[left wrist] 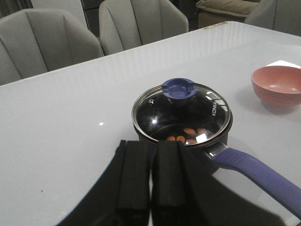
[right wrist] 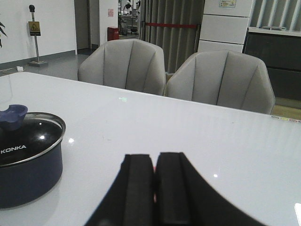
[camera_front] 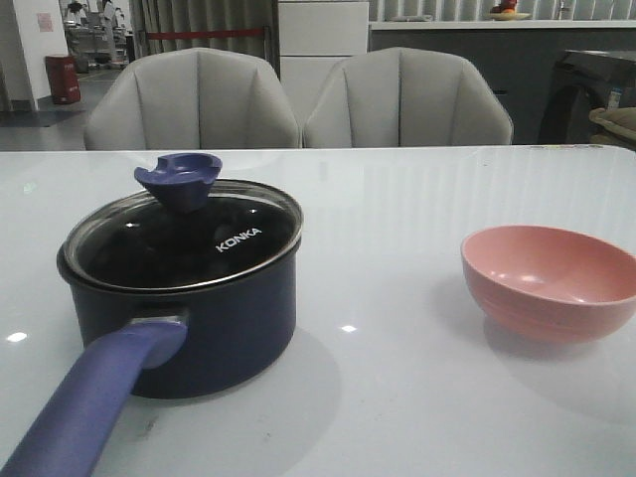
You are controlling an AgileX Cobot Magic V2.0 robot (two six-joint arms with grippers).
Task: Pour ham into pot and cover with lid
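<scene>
The dark navy pot [camera_front: 214, 323] stands on the table at the left, its purple-blue handle [camera_front: 94, 397] pointing toward me. The glass lid [camera_front: 184, 238] with the white "KONKA" lettering and the flared knob [camera_front: 179, 179] sits on the pot. Several orange-pink ham pieces [left wrist: 183, 135] show through the lid in the left wrist view, where the pot [left wrist: 221, 139] and lid [left wrist: 181, 115] also show. My left gripper [left wrist: 151, 150] is shut and empty, held back from the pot. My right gripper [right wrist: 154, 162] is shut and empty; the pot [right wrist: 28, 176] is off to its side. Neither gripper shows in the front view.
An empty pink bowl [camera_front: 552, 281] stands on the table at the right, also in the left wrist view [left wrist: 277, 84]. Two grey chairs [camera_front: 194, 99] stand behind the far edge of the white table [camera_front: 397, 229].
</scene>
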